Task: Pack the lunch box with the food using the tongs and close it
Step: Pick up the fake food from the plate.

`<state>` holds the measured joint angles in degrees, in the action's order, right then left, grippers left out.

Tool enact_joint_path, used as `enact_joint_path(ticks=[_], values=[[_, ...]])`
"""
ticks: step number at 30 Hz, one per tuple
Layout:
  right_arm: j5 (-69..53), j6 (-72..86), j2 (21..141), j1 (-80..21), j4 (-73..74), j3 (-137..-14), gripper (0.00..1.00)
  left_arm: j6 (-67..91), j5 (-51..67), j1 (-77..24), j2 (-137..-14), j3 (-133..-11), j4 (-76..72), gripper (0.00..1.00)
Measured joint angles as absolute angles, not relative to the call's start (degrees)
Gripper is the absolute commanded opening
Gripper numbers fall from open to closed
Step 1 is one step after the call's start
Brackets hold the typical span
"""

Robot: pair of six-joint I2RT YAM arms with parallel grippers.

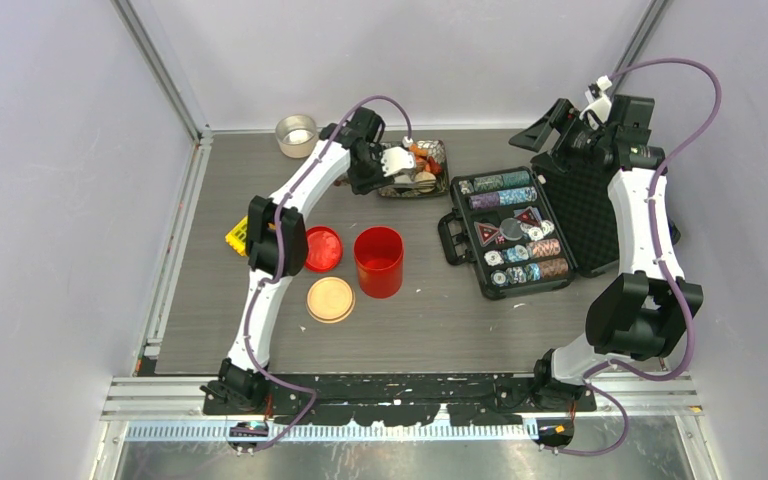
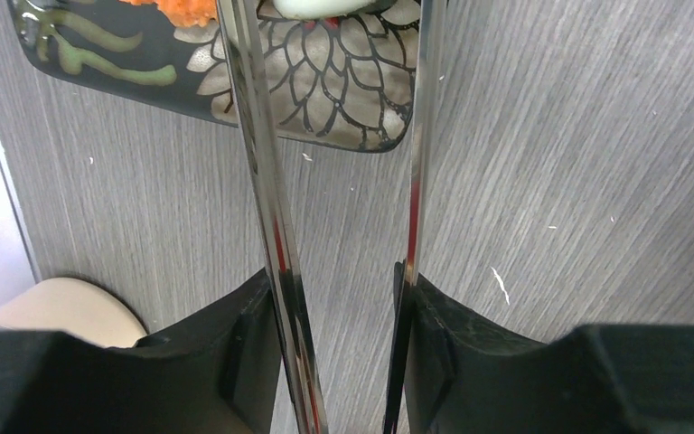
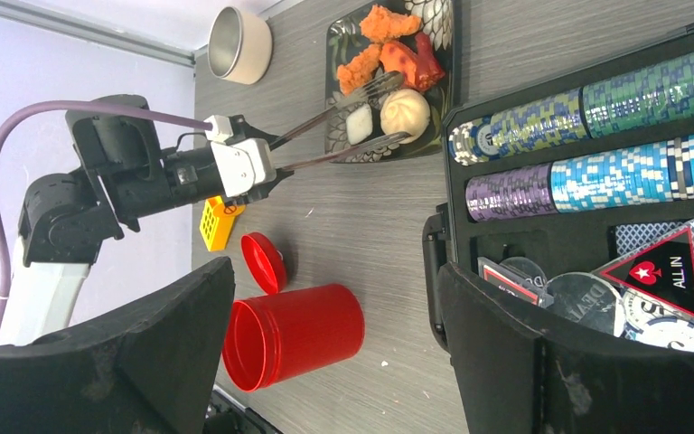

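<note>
Fingers [image 2: 235,362] of your left gripper [image 2: 343,362] are pinching the tongs [image 2: 267,199] by both arms. The tips are reaching over the dark patterned tray [image 2: 325,99], straddling the tan ball beside a white-and-dark piece of the food [image 3: 361,65]. Your right gripper [image 3: 330,334] is hovering, fingers spread wide, by the open poker-chip case [image 1: 520,235] holding rows of chips. On the desk [image 1: 420,330] the red canister [image 1: 378,262] is standing open, red lid [image 1: 322,248] and beige disc lid [image 1: 331,299] lying beside it. The cream tub [image 1: 296,135] is sitting open at the far corner.

Open black poker-chip case [image 1: 578,215] right of centre; yellow block [image 1: 236,237], perhaps a toy, at left.
</note>
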<state>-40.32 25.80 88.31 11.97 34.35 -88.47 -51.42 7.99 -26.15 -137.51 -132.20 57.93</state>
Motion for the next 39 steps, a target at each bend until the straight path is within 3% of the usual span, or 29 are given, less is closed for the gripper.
enact_joint_path(ticks=[19,39], values=[[-40.32,25.82,88.09,12.14,34.35,-88.05,0.87,-51.11,7.16,-26.68,-137.19,-132.20,56.38,0.28],[-40.32,25.82,87.46,12.12,34.35,-87.29,0.87,-44.12,9.78,-22.87,-127.07,-128.81,54.08,0.24]])
